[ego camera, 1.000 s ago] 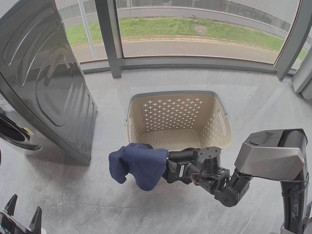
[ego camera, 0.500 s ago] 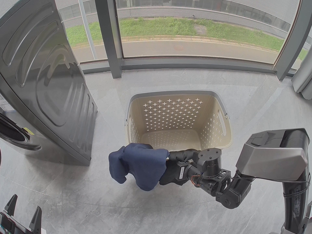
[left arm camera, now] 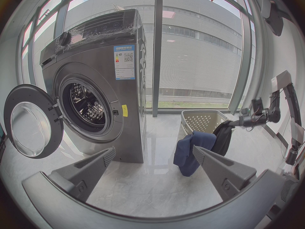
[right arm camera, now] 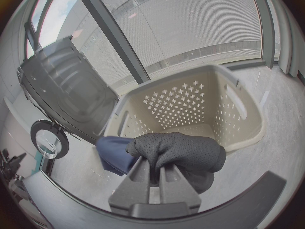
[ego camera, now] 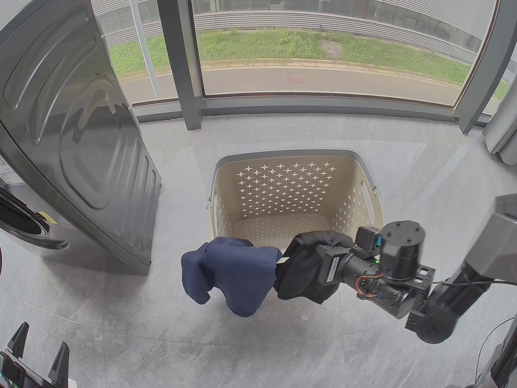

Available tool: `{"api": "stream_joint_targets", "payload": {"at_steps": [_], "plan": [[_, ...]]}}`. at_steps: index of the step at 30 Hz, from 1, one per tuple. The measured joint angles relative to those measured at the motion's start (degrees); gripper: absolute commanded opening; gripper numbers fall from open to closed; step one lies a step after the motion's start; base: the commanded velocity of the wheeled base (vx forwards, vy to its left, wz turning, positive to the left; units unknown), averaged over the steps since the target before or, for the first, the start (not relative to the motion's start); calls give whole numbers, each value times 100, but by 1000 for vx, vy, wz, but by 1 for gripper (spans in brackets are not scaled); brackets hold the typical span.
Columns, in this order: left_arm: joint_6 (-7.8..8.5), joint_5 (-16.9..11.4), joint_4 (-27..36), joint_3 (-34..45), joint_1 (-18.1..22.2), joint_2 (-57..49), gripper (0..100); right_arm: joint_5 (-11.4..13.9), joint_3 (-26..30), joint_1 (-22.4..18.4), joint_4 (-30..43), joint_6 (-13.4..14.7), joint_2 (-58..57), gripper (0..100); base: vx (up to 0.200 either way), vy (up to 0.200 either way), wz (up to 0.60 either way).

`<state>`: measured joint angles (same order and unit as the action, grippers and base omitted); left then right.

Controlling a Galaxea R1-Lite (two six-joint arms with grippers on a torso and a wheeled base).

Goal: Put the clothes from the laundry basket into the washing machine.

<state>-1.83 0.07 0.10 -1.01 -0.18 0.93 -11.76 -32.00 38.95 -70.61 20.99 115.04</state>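
**Right arm rises with the dark garment; drum not yet loaded**

Rising since a second ago, the right gripper now hangs over the floor just outside the near rim of the laundry basket. Its jaws are clamped on a dark grey garment. The blue garment has not shifted. It is draped over the same rim, hanging down outside and touching the dark one.

By my reading, the task is barely past the first pick. The basket's inside looks bare, no cloth shows in the drum, and both pieces have yet to reach the washing machine.

The left gripper waits low at the robot's left, jaws spread wide and holding nothing. The round door stands swung open. The machine's front corner lies between basket and opening, so the carry must go round it. The blue garment may get dragged off the rim.
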Motion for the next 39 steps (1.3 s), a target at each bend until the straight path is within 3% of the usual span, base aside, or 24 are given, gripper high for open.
{"api": "stream_joint_targets", "payload": {"at_steps": [8, 13, 15, 22, 29, 39], "plan": [[28, -2, 0, 0, 0, 0, 100, 321, 690, 140, 10, -260, -1634, 0, 0, 0, 0], [41, -2, 0, 0, 0, 0, 100, 594, 1018, 269, -44, -848, -2345, 0, -80, 0, 0], [41, -2, 0, 0, 0, 0, 100, 652, 1139, 317, -50, -945, -2494, 0, -200, 0, 0], [46, -7, 0, 0, 0, 1, 100, 686, 1239, 380, -80, -983, -2809, 0, -200, 0, 0], [44, -7, 4, 0, 0, 0, 100, 708, 1219, 396, -80, -984, -2879, 0, 0, 0, 0], [39, -10, 9, 0, -6, 0, 100, 695, 1219, 482, -435, -975, -2888, 0, 0, 200, 0]]}}
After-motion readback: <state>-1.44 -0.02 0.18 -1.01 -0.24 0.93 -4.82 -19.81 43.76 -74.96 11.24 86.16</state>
